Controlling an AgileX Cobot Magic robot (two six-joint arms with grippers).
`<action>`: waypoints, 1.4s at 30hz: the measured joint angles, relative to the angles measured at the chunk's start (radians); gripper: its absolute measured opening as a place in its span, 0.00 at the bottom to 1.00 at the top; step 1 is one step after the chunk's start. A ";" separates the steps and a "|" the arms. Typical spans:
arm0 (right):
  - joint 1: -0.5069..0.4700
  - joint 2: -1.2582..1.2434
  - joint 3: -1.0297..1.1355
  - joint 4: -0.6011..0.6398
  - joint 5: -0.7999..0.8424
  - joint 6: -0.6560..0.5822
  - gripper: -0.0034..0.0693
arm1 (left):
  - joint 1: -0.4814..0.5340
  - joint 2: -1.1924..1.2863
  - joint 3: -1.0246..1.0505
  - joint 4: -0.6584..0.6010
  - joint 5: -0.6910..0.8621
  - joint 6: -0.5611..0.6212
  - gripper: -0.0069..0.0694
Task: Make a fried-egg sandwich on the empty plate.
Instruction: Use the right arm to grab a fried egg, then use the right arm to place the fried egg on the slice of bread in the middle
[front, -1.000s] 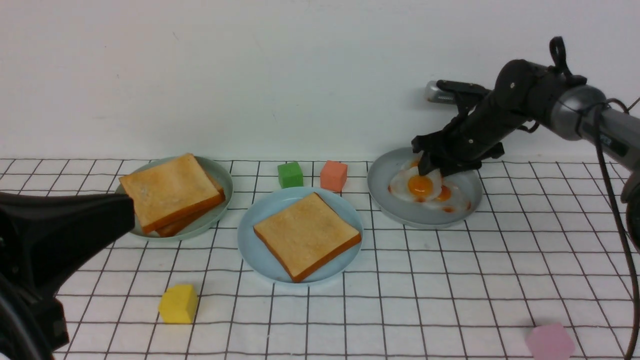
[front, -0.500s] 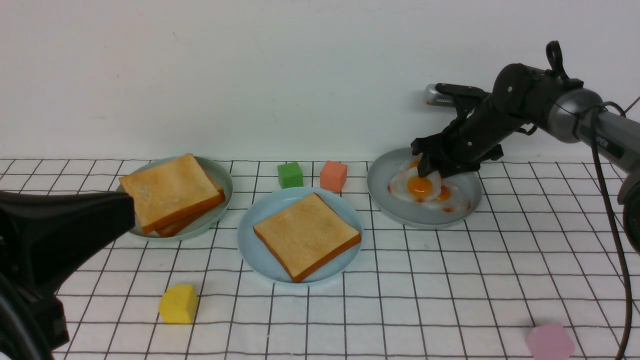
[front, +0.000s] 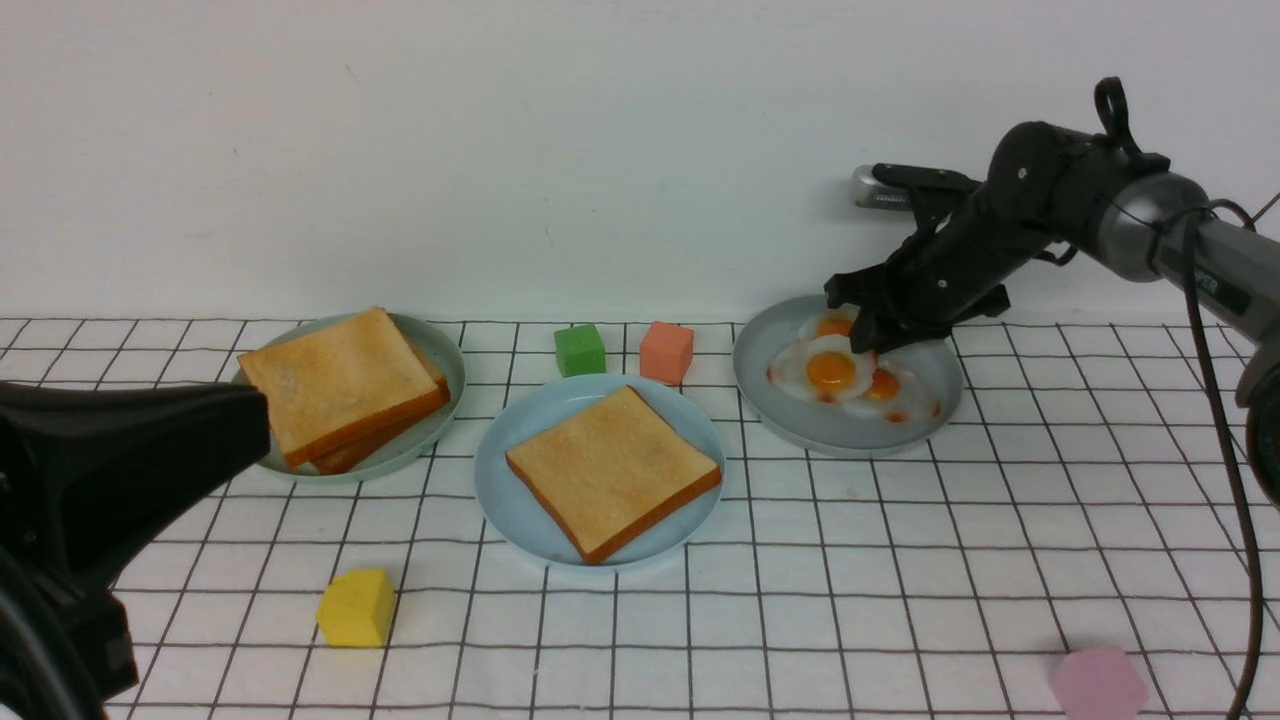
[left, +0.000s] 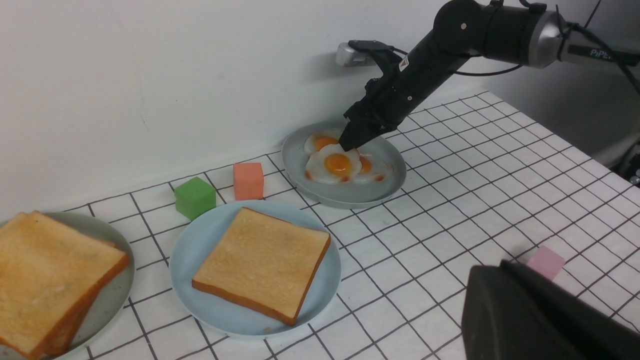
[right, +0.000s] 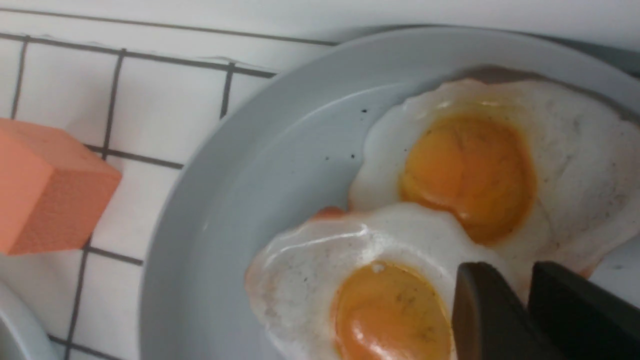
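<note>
The fried egg (front: 828, 370) (left: 336, 164) (right: 305, 270) lies on top of two smaller eggs (front: 885, 385) on the grey plate (front: 900, 425) at the back right. My right gripper (front: 865, 340) (left: 346, 145) (right: 522, 280) reaches down onto it, jaws closing on the white at the egg's far edge. The light sky-blue plate (front: 500, 500) (left: 185, 250) at the centre carries one toast slice (front: 612, 468) (left: 262, 260). My left gripper (front: 255, 410) (left: 492, 275) hovers high at the near left, shut and holding nothing.
A grey-green plate (front: 445, 375) at the back left holds a stack of toast slices (front: 340, 380). A green cube (front: 581, 349) and a salmon cube (front: 667, 351) sit behind the blue plate. A yellow cube (front: 357, 607) and a pink cube (front: 1098, 684) lie near the front. The wall is close behind.
My right gripper's jaws are closing on the fried egg's far edge. The egg has shifted slightly left and up on the pile. The left arm has not moved.
</note>
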 joint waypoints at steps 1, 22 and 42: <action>0.000 0.000 -0.012 0.005 0.019 0.000 0.20 | 0.000 0.000 0.000 0.000 0.000 0.000 0.07; 0.000 0.006 -0.271 0.097 0.351 -0.006 0.15 | 0.000 0.000 0.001 0.000 0.000 0.000 0.07; 0.155 -0.431 0.247 0.353 0.323 -0.175 0.15 | 0.000 0.000 0.001 0.000 0.002 0.000 0.07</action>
